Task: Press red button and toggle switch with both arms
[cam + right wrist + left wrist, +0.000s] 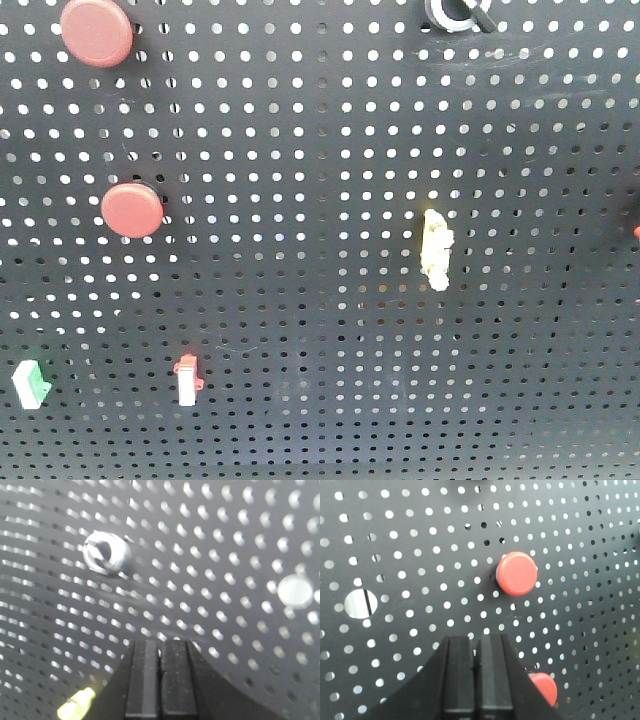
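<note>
Pegboard (pixel 320 130): dark perforated panel filling the front view edge to edge; none of its borders show.
Open room: a wide bare stretch of holes runs through the middle of the front view, between the red buttons at 9 to 11 o'clock and the yellow switch just past 3 o'clock.
Red buttons, front view: two. Upper red button (pixel 96 32) at 11 o'clock, cut by the top edge; lower red button (pixel 132 209) at 9 o'clock, well apart from the upper.
Rocker switches: two along the bottom. Green-topped switch (pixel 30 385) at 8 o'clock beside the left edge; red-topped switch (pixel 187 379) at 7 o'clock.
Yellow toggle switch (pixel 436 249): one, upright, at 3 o'clock of centre.
Ring fitting (pixel 458 13): one, at 1 o'clock, cut by the top edge.
Red sliver (pixel 636 231): at the right edge, too little shown to name.
Left gripper (pixel 476 652): fingers pressed together, nothing between them, at 6 o'clock in the left wrist view, clear of the panel's parts. One red button sits at 1 o'clock of its tips, apart; a second is partly hidden behind its right side.
Large hole (pixel 360 603): one, at 9 o'clock in that view.
Right gripper (pixel 160 655): fingers closed on nothing, at 6 o'clock in the right wrist view. The silver ring is at 11 o'clock, well apart; the yellow switch, blurred, is at 7 o'clock.
</note>
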Controlling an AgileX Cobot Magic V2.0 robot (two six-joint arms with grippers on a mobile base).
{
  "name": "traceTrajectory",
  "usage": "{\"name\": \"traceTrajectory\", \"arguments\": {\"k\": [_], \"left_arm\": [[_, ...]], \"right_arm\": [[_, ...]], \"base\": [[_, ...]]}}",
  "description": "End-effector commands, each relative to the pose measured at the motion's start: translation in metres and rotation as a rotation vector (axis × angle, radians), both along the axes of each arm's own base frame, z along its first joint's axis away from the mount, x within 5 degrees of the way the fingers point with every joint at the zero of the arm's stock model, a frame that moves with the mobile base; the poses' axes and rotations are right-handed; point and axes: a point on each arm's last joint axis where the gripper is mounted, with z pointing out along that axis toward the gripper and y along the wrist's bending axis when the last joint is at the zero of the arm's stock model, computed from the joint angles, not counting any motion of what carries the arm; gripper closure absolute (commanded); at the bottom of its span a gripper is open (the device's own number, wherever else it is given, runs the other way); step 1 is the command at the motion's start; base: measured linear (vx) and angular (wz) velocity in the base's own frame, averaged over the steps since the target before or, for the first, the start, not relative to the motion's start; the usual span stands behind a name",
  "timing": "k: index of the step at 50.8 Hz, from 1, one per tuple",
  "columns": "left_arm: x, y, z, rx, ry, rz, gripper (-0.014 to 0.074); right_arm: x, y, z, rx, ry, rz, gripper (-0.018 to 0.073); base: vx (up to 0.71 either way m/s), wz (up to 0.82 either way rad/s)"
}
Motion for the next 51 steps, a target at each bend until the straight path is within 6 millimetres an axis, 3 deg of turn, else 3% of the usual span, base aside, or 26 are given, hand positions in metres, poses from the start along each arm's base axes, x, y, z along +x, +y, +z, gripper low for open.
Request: {"name": "traceTrajectory", "arguments": {"k": [1,23,29,34,43,51], "left_arm": [[-0.005,-0.002,0.01,-0.019,-0.048,-0.042,0.0596],[-0.004,-0.002,0.009,-0.02,-0.044,-0.042,0.0596],[-0.007,0.002,-0.002,-0.103,0.032,-0.042,0.0596],[-0.012,0.018,-0.032,-0.144,0.176,0.056,0.0596],[-0.029,0.041,-0.128,-0.027,0.371,0.244,0.0596],[-0.046,0.049,-0.199,-0.093,0.423,0.298,0.0596]], "right_arm": [[-0.005,0.0,0.011,0.024,-0.117,0.018,0.0559],[-0.002,0.001,0.004,0.011,-0.085,0.014,0.0559],[-0.002,0.001,0.004,0.011,-0.085,0.014,0.0559],[-0.002,0.001,0.004,0.011,-0.085,0.014,0.0559],[-0.002,0.001,0.004,0.008,-0.078,0.012,0.0559],[-0.002,0.001,0.004,0.008,-0.078,0.012,0.0559]], "base": [[0.0,0.0],[0.0,0.0],[0.0,0.0],[0.0,0.0],[0.0,0.0],[0.0,0.0]]}}
